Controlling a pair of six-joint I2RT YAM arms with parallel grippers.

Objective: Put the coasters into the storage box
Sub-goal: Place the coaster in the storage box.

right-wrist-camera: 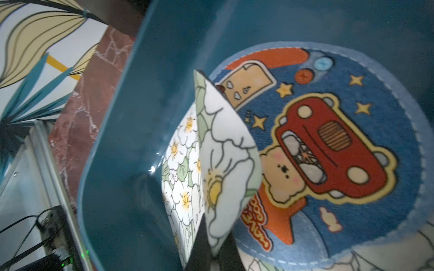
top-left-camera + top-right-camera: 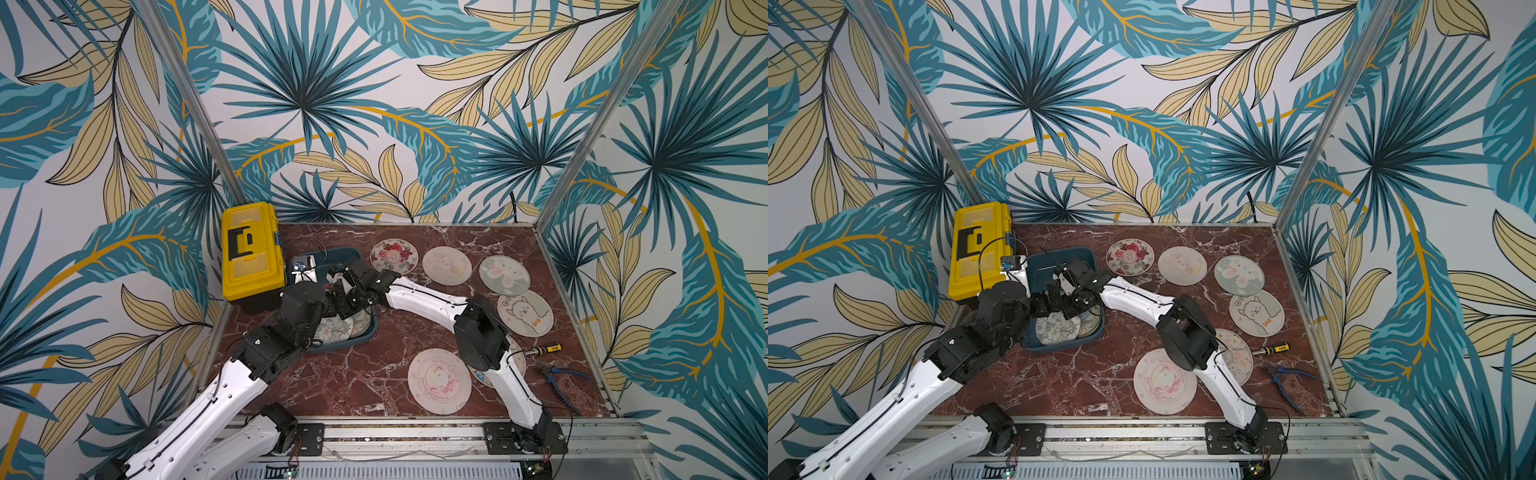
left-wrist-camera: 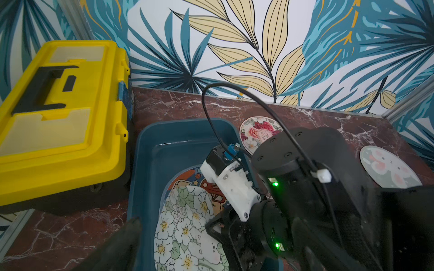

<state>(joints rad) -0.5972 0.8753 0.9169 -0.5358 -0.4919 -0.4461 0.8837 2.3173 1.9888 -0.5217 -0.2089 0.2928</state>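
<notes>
Over the box [image 3: 145, 164], far left, the left gripper [image 2: 336, 301] gapes empty, while just right of it the right gripper [image 1: 212, 248] pinches the upturned rim of a floral coaster [image 1: 225, 152] inside the walls (release should drop it), with loose coasters [image 2: 446, 266] lying farther right, nearer the right arm [image 2: 424, 297].

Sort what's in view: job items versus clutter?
Job: storage box; floral coaster, pinched by the right gripper inside it; car coaster lying beneath; on the table, rose coaster, pale pink coaster, bunny coaster, alpaca coaster, big pink coaster, half-hidden coaster.
Clutter: yellow toolbox, screwdriver, pliers.
</notes>
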